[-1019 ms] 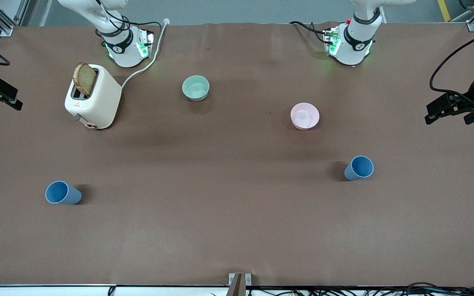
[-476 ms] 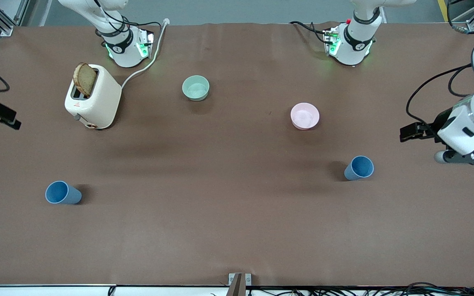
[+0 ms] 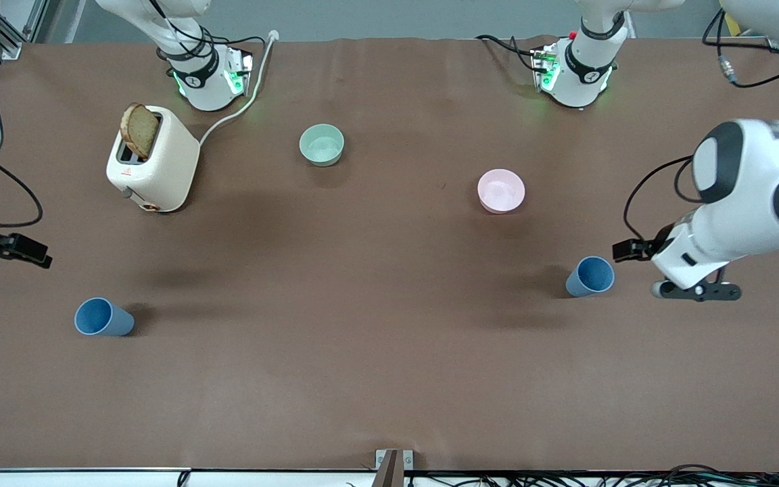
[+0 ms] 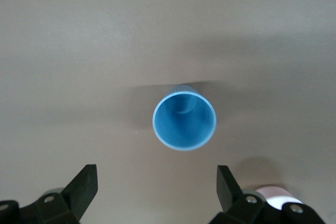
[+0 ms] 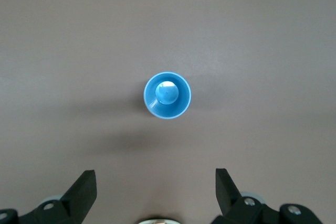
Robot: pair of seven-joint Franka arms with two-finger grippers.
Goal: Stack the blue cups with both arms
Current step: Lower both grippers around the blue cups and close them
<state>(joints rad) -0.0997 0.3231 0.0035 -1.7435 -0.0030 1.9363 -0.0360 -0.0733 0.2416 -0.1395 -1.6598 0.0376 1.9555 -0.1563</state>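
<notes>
Two blue cups stand upright and apart on the brown surface [image 3: 389,379], each under one gripper. Taking the front view from its left edge across, with the toaster [image 3: 154,161] as the landmark: the right gripper [image 3: 14,249] hangs over the surface at the right arm's end, closer to the front camera than the toaster, its jaws spread wide and holding nothing, as the right wrist view shows with the fingertips [image 5: 84,187] well apart. The first blue cup [image 3: 102,318] stands nearer to the front camera than the toaster, mouth up, close to that gripper but untouched; it also shows in the right wrist view [image 5: 167,96]. The toaster itself has a slice of bread [image 3: 139,130] sticking out of its slot. A mint-green bowl [image 3: 322,144] sits beside the toaster toward the left arm's end, and a pink bowl [image 3: 501,191] lies farther that way still. The second blue cup [image 3: 591,276] stands well away from the toaster, nearer to the front camera than the pink bowl. The left gripper [image 3: 633,249] hovers just beside and above this cup, jaws wide and empty; the left wrist view shows the cup [image 4: 184,120] between and clear of the fingertips [image 4: 86,182].
</notes>
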